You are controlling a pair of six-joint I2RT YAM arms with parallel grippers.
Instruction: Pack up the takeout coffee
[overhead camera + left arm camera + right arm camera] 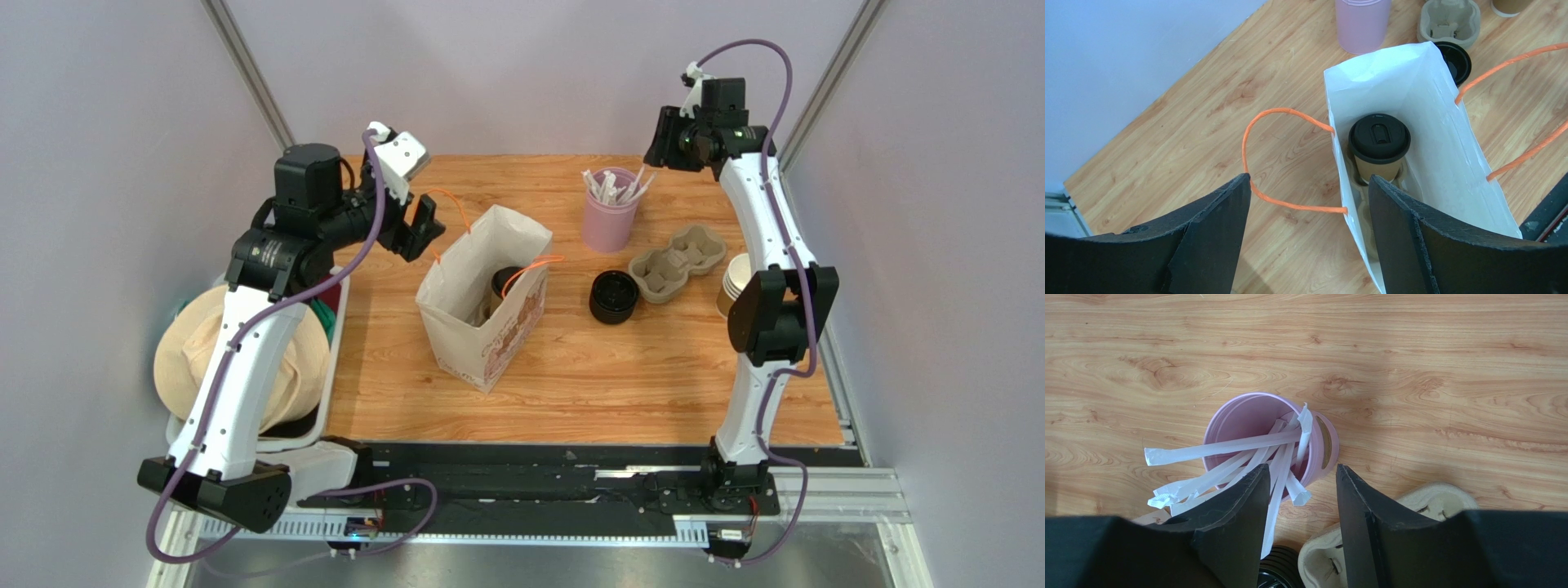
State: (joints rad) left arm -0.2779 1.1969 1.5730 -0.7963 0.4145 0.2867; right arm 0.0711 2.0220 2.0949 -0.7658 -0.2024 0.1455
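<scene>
The takeout coffee, a small brown cup with a black lid, stands upright inside the open paper bag, seated in a pulp holder at the bottom. From above, its lid shows through the bag's mouth. My left gripper hovers open above the bag's left wall, and an orange handle loop lies between its fingers, untouched. My right gripper hangs open high over the pink cup of white sticks, holding nothing.
A stack of black lids, a pulp cup carrier and nested brown cups sit right of the bag. The pink cup stands behind them. A white bin with tan cloth sits off the table's left edge.
</scene>
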